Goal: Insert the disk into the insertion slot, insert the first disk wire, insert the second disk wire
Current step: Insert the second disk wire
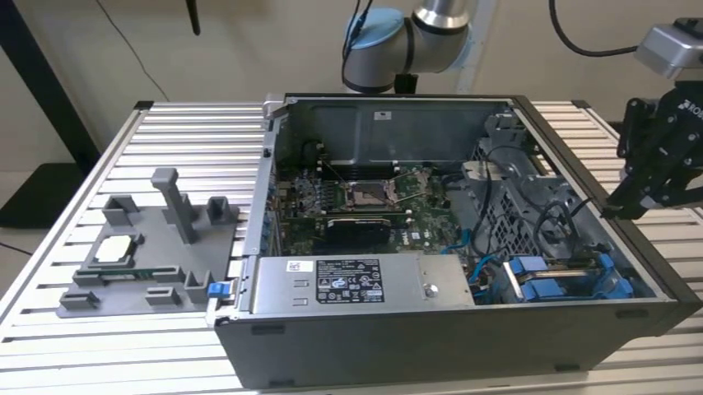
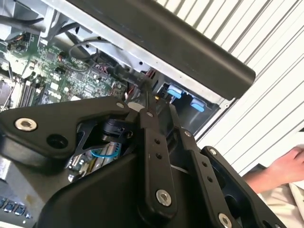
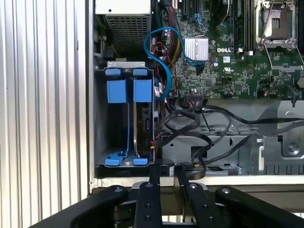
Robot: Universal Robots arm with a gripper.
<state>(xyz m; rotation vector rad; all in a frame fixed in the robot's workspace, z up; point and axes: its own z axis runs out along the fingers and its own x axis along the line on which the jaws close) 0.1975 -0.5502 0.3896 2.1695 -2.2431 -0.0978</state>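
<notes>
Gripper: the black two-finger gripper (image 3: 168, 171) hangs over the side wall of the case, just beside the drive cage. Its fingers stand a little apart with a narrow gap, and nothing is seen clamped between them.
Case: the dark grey open-topped computer case (image 1: 439, 346) lies on the table. The gripper is above its rim on the exterior view's right.
Slot: the insertion slot (image 3: 142, 128) is a narrow bay of the grey metal drive cage, framed by blue plastic rails, in the corner of the case nearest the gripper.
Disk: a dark flat disk (image 3: 145, 118) sits edge-on inside that bay, on the side towards the motherboard. The bay beside it looks dark.
Wires: black wires (image 3: 190, 123) bunch up at the disk's edge. Whether any is plugged in cannot be told.
Cable: a thin blue looped cable (image 3: 161, 42) curls beyond the cage.
Board: the green motherboard (image 3: 228, 66) carries a square silver processor socket (image 3: 276, 23).
Supply: the silver box-shaped power supply (image 1: 363, 280) fills the neighbouring corner.
Table: the ribbed aluminium table (image 1: 187, 123) also holds a grey plastic parts fixture (image 1: 165, 239), well apart from the gripper.
Person: a hand (image 2: 285, 166) rests at the table's edge.
</notes>
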